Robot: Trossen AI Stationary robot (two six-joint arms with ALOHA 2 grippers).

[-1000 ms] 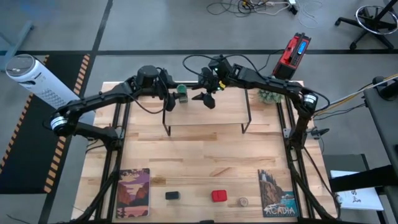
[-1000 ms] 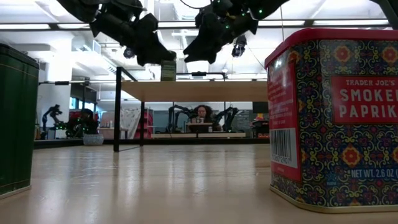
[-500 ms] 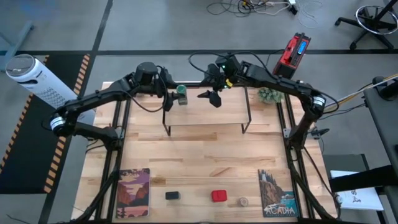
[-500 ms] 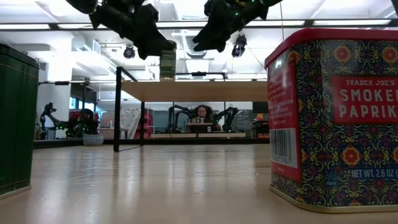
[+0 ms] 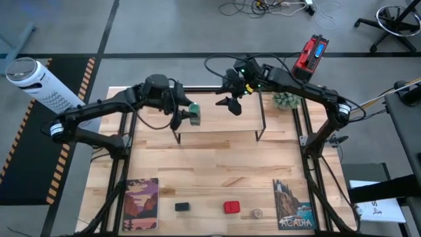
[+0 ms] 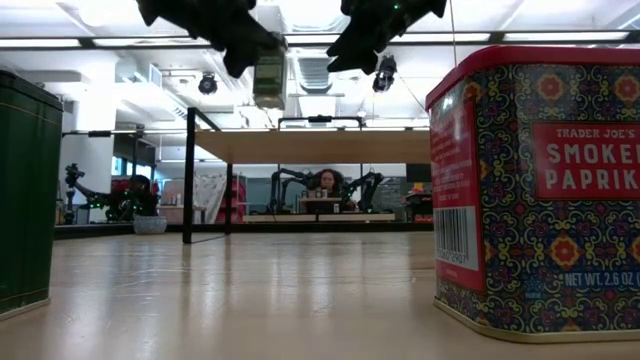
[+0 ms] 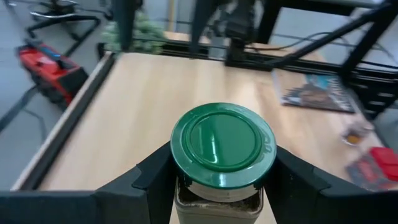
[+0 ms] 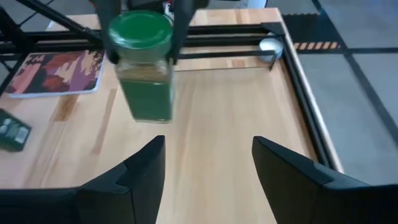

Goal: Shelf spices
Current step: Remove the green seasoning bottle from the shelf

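Note:
My left gripper (image 5: 189, 113) is shut on the green-capped bottle (image 5: 193, 113), which hangs over the left part of the shelf (image 5: 220, 124), a wooden board on thin black rods. The low view shows the bottle (image 6: 268, 82) clear above the shelf board (image 6: 320, 146). My right gripper (image 5: 231, 104) hovers open over the shelf's far middle, with nothing between its fingers (image 8: 140, 171). A dark green square tin (image 5: 182, 207), a red square tin (image 5: 231, 207) and a tiny round beige jar (image 5: 257, 213) stand on their bases near the table's near edge. My left gripper pinches the bottle between its two fingers (image 7: 155, 177), at the bottle's top just under the green cap (image 7: 222, 146). The fingers come from the table's left, slanting a little downward. The bottle stands upright in the hold, its body (image 8: 146, 90) below the fingers, lifted clear of the shelf.
Two picture cards lie near the front corners, one left (image 5: 141, 203) and one right (image 5: 294, 204). A small green plant (image 5: 287, 101) sits at the far right. The table's middle (image 5: 217, 171) is bare wood. A person sits far behind the table (image 6: 322, 183).
My left gripper has lifted the green-capped bottle off the shelf board and carried it up and toward the table's near edge, still upright. My right gripper has risen and drifted toward the right edge, staying open.

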